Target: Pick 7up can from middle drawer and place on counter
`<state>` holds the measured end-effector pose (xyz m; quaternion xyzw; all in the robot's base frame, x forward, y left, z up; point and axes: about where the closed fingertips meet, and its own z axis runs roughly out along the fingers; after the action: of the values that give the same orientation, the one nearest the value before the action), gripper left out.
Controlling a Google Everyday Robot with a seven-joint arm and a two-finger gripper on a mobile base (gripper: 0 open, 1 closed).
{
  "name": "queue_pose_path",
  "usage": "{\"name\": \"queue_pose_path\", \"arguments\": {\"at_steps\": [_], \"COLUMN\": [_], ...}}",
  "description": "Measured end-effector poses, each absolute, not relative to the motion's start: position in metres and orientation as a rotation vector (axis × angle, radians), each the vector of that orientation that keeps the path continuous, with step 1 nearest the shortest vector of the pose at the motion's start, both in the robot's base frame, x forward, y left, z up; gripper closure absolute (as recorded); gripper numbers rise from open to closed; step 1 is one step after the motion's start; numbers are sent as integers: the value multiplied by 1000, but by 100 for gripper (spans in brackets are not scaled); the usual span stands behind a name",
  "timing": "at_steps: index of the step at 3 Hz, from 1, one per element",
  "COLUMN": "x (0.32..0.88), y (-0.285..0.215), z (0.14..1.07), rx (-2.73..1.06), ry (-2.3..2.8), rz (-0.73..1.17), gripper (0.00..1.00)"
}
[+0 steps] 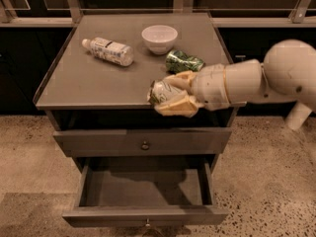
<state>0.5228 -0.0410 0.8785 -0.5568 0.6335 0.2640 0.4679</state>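
The grey counter (94,85) carries three things: a bottle (108,51) lying on its side at the far left, a white bowl (159,38) upright at the far middle, and a green can (183,61) lying just nearer, to the right. The gripper (170,98) clasps the 7up can (162,91) at the counter's near edge.

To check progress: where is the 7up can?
Camera view: the 7up can sits in the hand at the counter's front edge, right of centre, near the dented green can.
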Motion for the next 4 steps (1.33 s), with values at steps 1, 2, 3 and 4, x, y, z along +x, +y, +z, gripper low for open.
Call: {"name": "queue_pose_path", "arguments": {"at_steps": [1,2,3,4], "x": [565,608,645,650], "y": [-38,-18,23,35], "z": [890,892,879,887], "rx": [-1487,-1580,-1636,-1634], "ry": [1561,1534,1460,1436], "rz": [617,640,714,720], "gripper": [100,100,100,82]}}
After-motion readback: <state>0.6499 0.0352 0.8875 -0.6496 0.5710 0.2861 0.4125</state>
